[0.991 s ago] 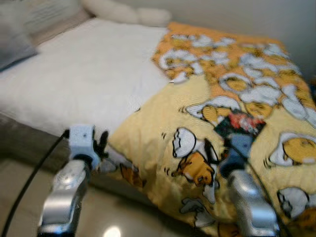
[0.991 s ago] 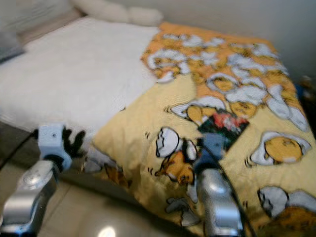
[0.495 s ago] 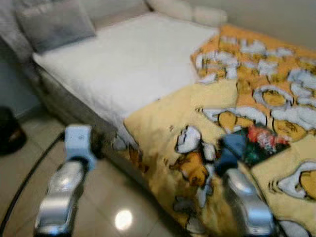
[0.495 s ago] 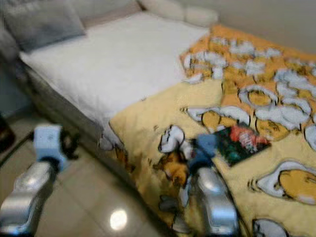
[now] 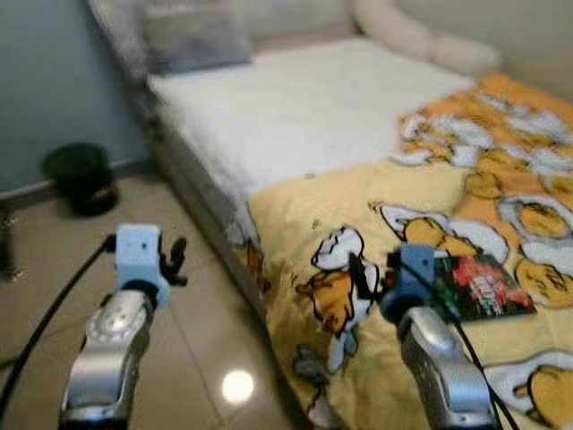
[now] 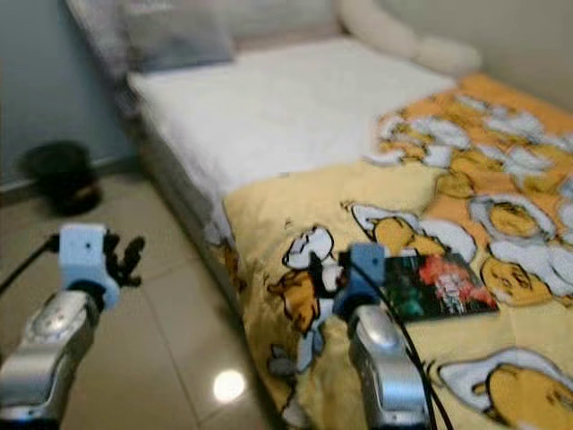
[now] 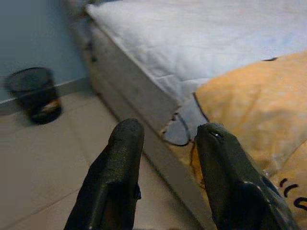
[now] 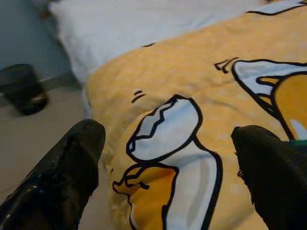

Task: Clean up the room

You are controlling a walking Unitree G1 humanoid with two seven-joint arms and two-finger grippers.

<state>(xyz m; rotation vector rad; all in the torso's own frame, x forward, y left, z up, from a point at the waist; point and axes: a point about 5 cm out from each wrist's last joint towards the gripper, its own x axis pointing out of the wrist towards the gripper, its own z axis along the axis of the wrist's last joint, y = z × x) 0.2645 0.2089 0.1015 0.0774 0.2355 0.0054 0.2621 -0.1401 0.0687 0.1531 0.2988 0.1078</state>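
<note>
A dark book (image 5: 479,287) with a red picture on its cover lies flat on the yellow cartoon blanket (image 5: 358,197), which covers the near right part of the bed. My right gripper (image 8: 170,134) hangs open over the blanket's near edge, just left of the book and apart from it, with nothing between its fingers. My left gripper (image 7: 169,129) is open too and empty. It hovers over the tiled floor (image 5: 206,331) beside the bed's corner.
The white mattress (image 5: 295,107) runs back to a grey pillow (image 5: 192,36) and a cream bolster (image 5: 421,40) along the wall. A black waste bin (image 5: 82,177) stands on the floor at the left by the blue wall. Tiles lie open between bin and bed.
The camera has swung to the left, bringing the floor, the blue wall and the black bin into view. Both arms keep the same pose, and the book lies where it was.
</note>
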